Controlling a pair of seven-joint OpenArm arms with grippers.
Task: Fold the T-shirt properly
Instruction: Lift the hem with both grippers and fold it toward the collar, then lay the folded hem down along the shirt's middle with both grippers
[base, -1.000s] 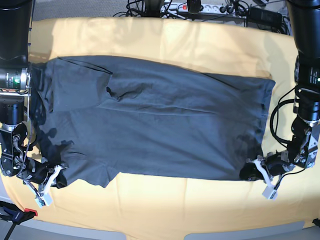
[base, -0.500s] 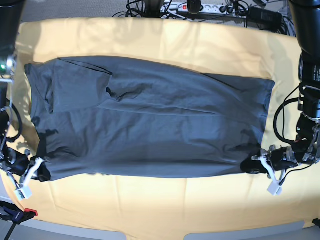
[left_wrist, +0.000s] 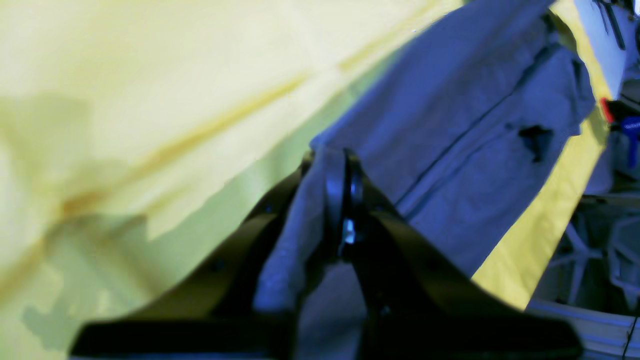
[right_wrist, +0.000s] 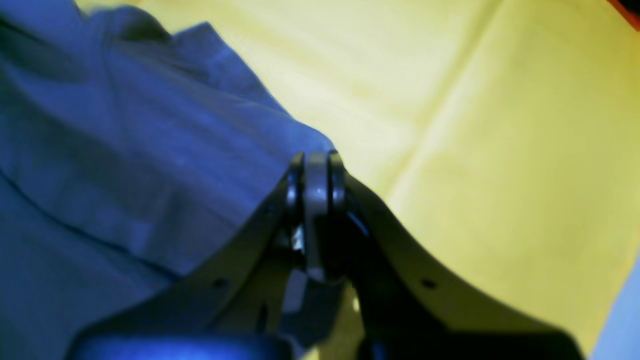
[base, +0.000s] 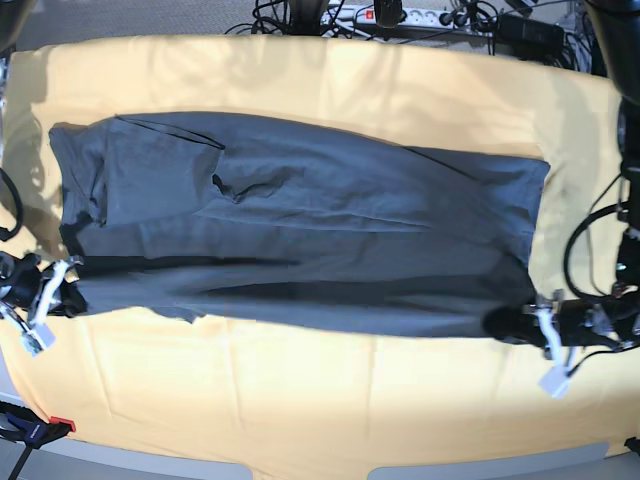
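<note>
While both pincers, left pincer (base: 510, 325) and right pincer (base: 68, 292), stay pinched on the T-shirt (base: 300, 240), we lift its near edge higher off the yellow cloth (base: 330, 410), starting the fold.

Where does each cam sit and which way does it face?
Base: overhead, looks down on the T-shirt spread on the yellow cloth; both arms at the side edges.
Left wrist: on the left gripper, looks along its fingers, shut on the T-shirt.
Right wrist: on the right gripper, likewise shut on the T-shirt's edge.
Shared: T-shirt and cloth in all views.
</note>
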